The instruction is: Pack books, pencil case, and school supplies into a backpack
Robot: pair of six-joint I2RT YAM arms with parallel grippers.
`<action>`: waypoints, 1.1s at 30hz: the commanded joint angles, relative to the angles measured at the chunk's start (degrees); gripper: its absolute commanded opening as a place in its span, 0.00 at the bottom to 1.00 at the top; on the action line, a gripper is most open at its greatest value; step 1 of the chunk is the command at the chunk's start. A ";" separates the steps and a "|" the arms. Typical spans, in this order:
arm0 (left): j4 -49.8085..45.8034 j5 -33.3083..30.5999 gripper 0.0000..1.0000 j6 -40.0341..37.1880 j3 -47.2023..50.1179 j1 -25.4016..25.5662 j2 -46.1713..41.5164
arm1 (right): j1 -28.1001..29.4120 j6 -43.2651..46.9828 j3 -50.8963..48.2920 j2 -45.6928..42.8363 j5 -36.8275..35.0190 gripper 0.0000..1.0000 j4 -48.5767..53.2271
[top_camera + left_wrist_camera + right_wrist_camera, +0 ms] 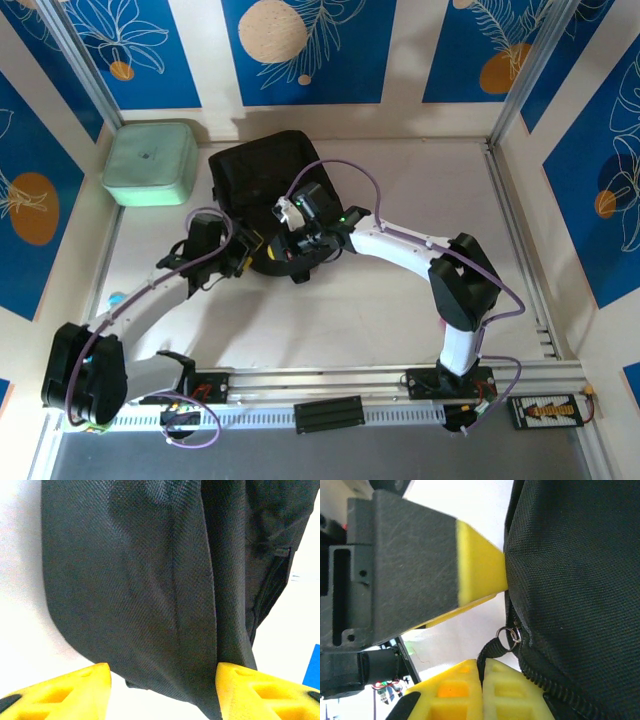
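The black backpack lies at the back middle of the table. My right gripper is shut on the black zipper pull strap, which hangs from a small metal ring at the bag's zipper; from above this gripper is at the bag's near edge. My left gripper stands open astride the backpack's lower edge, its right finger against the fabric and its left finger clear of it. From above it sits just left of the right one. The books are out of view.
A mint-green square box stands at the back left, close to the backpack. A small blue item lies by the left wall. In the right wrist view, the left gripper's grey body and a yellow fingertip press near the bag.
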State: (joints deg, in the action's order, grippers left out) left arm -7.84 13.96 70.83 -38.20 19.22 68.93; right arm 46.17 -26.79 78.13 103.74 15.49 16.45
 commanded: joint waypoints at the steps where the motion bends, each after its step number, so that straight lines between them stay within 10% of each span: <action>1: 3.92 1.68 0.55 2.20 -2.21 -0.32 2.23 | 1.01 1.65 0.06 -0.28 3.05 0.00 -1.15; 8: 3.63 -0.58 0.44 2.26 -2.23 -0.33 3.01 | 1.78 2.13 -0.59 -0.65 1.66 0.00 0.05; 15: -6.04 -4.73 0.00 -0.46 -4.42 -0.46 3.52 | 3.21 0.19 -2.50 -3.74 -9.66 0.00 3.08; 23: -12.20 -8.67 0.00 -2.45 -5.21 -1.73 3.97 | 4.34 -7.42 -5.53 -9.17 -30.84 0.00 9.52; 33: -14.90 -9.74 0.00 -3.52 -6.17 -1.94 4.47 | 3.53 -13.66 -5.05 -9.67 -37.19 0.00 14.99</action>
State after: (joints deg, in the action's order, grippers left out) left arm -17.74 9.50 69.17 -43.24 18.68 72.62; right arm 50.63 -37.36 73.43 96.95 -16.27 26.48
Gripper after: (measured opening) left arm 0.058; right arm 0.063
